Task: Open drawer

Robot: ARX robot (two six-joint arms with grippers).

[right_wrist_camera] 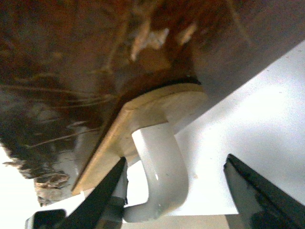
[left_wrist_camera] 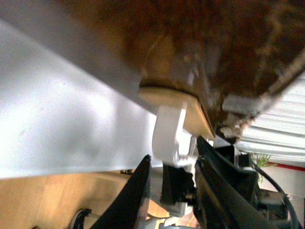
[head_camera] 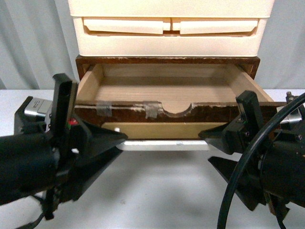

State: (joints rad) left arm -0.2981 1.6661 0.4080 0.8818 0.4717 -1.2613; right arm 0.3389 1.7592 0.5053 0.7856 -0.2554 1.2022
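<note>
The dark-brown wooden drawer (head_camera: 167,112) stands pulled out, showing its pale wood inside, the half-round notch and tape pieces on its chipped top edge. Its white bar handle (head_camera: 164,144) runs along the tan oval plate (head_camera: 157,130). My left gripper (head_camera: 122,139) is shut on the handle's left end, seen close in the left wrist view (left_wrist_camera: 169,138). My right gripper (head_camera: 204,143) is open, its jaws on either side of the handle's right end (right_wrist_camera: 159,174) without closing on it. The drawer front fills the upper part of both wrist views (right_wrist_camera: 71,62).
A cream plastic drawer unit (head_camera: 169,28) sits on top of the brown cabinet (head_camera: 167,61). The cabinet stands on a white table (head_camera: 157,191). A grey curtain (head_camera: 33,43) hangs behind.
</note>
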